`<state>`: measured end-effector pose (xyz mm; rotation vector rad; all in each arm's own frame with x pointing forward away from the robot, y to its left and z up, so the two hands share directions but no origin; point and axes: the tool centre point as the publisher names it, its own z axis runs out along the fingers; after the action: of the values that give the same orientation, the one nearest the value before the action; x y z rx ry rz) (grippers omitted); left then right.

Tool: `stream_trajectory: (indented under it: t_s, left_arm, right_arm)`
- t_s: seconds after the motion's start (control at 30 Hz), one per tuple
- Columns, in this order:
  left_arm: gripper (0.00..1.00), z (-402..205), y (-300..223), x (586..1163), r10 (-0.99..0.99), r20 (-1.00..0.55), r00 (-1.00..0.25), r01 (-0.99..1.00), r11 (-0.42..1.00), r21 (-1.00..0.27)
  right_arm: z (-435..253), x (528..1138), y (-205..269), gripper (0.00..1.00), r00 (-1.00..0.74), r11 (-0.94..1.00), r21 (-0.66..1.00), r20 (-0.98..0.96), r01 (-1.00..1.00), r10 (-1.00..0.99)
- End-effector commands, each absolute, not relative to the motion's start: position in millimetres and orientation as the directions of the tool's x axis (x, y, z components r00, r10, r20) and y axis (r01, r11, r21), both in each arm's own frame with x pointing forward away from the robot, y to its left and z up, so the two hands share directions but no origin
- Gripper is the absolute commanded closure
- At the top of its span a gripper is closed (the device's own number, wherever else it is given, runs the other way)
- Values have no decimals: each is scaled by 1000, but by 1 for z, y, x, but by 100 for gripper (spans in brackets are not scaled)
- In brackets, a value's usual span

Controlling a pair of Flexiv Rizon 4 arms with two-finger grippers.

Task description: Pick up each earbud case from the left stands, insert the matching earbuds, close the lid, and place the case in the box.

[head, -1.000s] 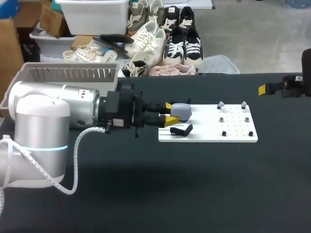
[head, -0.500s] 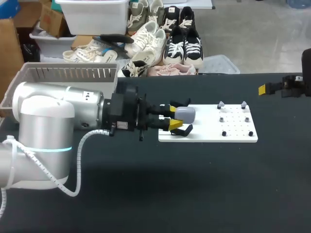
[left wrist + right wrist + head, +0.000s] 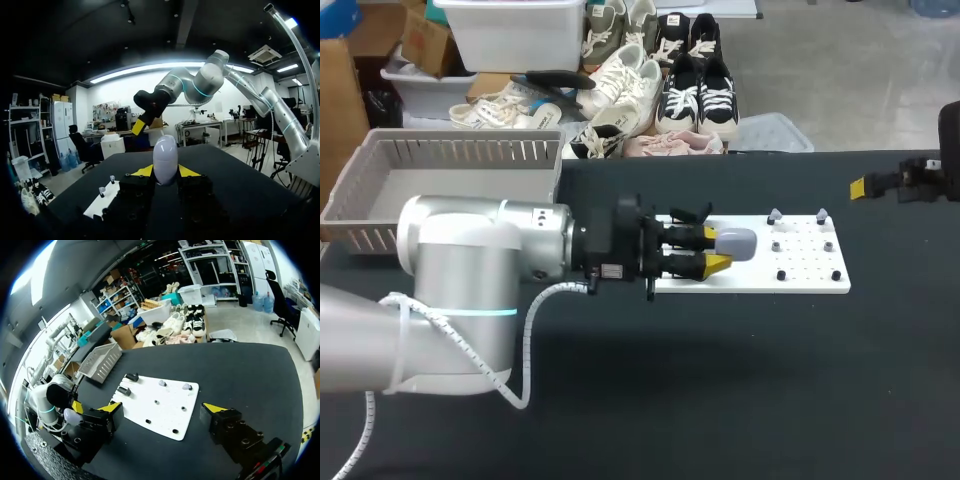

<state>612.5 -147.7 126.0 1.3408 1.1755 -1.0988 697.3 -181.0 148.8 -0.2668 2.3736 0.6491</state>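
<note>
1. Earbud case [image 3: 735, 243], grey, is pinched between both fingers of my left gripper [image 3: 715, 249], over the white board [image 3: 805, 278]; its lid looks closed, I think.
2. My right gripper [image 3: 163, 407] is wide open and holds nothing, well apart from the board.

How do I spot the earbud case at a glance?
Find the white board on the black table. The left arm extends over its left end, and the case sits clamped between its yellow-tipped jaws. It is the only smooth, pale grey egg shape; its neighbours are small dark pegs.
</note>
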Motion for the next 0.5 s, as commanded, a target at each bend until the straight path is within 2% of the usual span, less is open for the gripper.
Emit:
stream_trajectory:
  t_s: [0.03, 0.1, 0.5]
  left_arm:
    - [100, 122, -151, 616, 79, -990, 113, 993, -33, 111]
    - [100, 120, -151, 617, 84, -991, 106, 994, -35, 103]
    - [100, 108, -153, 623, 92, -992, 92, 995, -41, 89]
  right_arm:
    - [158, 684, -177, 0, -743, 845, 377, -668, -380, -36]
    - [161, 676, -170, 0, -722, 857, 323, -687, -402, -81]
    - [177, 625, -131, 0, -657, 817, 259, -731, -515, -182]
